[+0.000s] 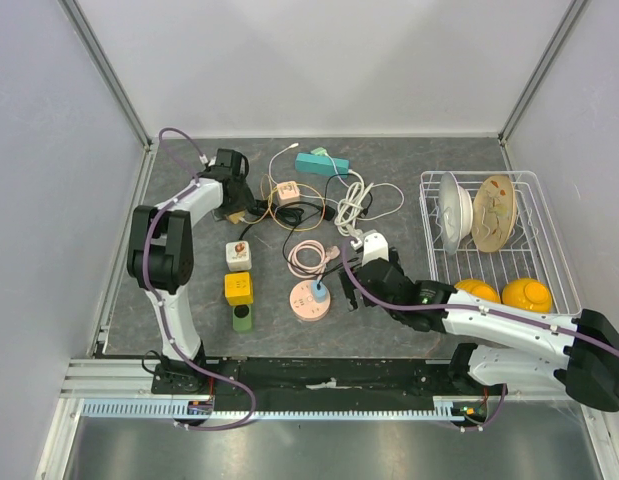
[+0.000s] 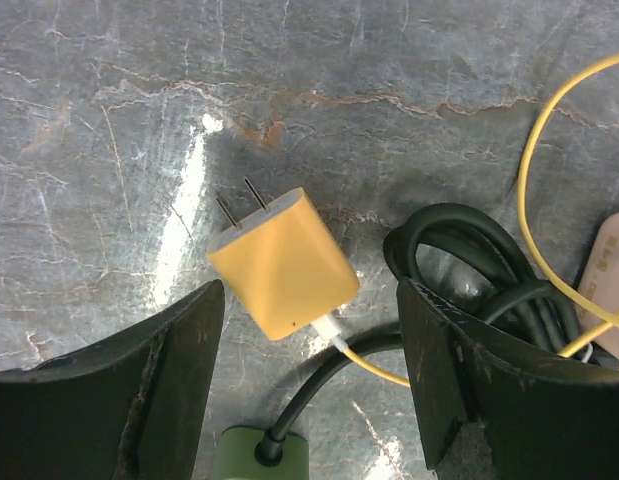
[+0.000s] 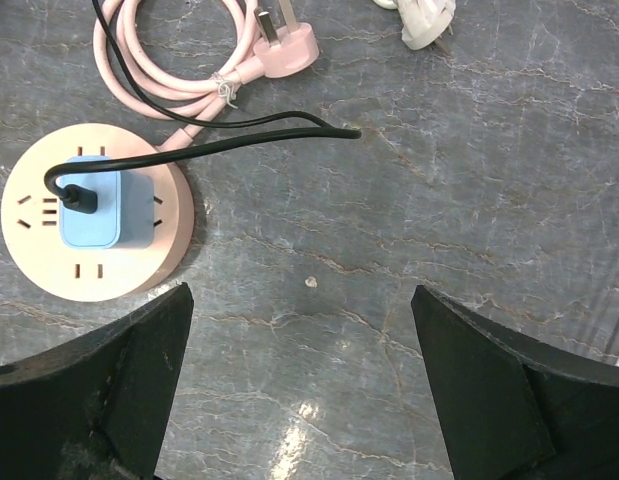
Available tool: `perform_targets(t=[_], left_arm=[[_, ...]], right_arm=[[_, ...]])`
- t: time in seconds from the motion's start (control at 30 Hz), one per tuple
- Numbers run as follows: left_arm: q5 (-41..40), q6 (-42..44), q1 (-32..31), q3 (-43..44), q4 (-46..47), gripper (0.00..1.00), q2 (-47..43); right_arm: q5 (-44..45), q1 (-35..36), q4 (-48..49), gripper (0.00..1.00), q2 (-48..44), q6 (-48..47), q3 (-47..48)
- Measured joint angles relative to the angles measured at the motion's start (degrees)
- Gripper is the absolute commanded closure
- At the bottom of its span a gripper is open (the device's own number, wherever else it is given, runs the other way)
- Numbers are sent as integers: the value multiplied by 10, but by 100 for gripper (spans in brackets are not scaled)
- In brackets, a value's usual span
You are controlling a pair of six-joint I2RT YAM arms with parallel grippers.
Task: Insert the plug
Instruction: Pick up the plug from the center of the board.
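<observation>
The yellow plug [image 2: 284, 265] lies flat on the grey table, its two prongs pointing up and left and a thin yellow cable [image 2: 534, 170] leading from its rear. My left gripper [image 2: 309, 300] hangs open just above it, one finger on either side and neither touching. From above, that left gripper [image 1: 232, 195] is at the back left. My right gripper [image 3: 301, 300] is open over bare table, right of a round pink socket [image 3: 94, 215] that carries a blue plug [image 3: 99, 200]. In the top view the right gripper [image 1: 354, 280] sits beside that pink socket [image 1: 311, 300].
A black coiled cable [image 2: 459, 250] and a green plug [image 2: 264, 455] crowd the yellow plug. A white cube socket [image 1: 238, 255], yellow cube [image 1: 239, 288], teal power strip [image 1: 322, 163] and white cable [image 1: 354, 200] lie mid-table. A wire dish rack [image 1: 429, 215] with plates and yellow bowls [image 1: 526, 293] stands right.
</observation>
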Motion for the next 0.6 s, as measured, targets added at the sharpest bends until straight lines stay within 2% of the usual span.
perform_targets(t=[0.47, 0.57, 0.6], left_arm=[[-28, -31, 6, 4, -5, 31, 28], [-28, -34, 13, 4, -5, 35, 29], [-28, -35, 15, 4, -5, 41, 29]], right_arm=[[-16, -12, -2, 2, -9, -15, -22], [-21, -12, -3, 2, -15, -15, -26], [-22, -13, -3, 2, -16, -15, -26]])
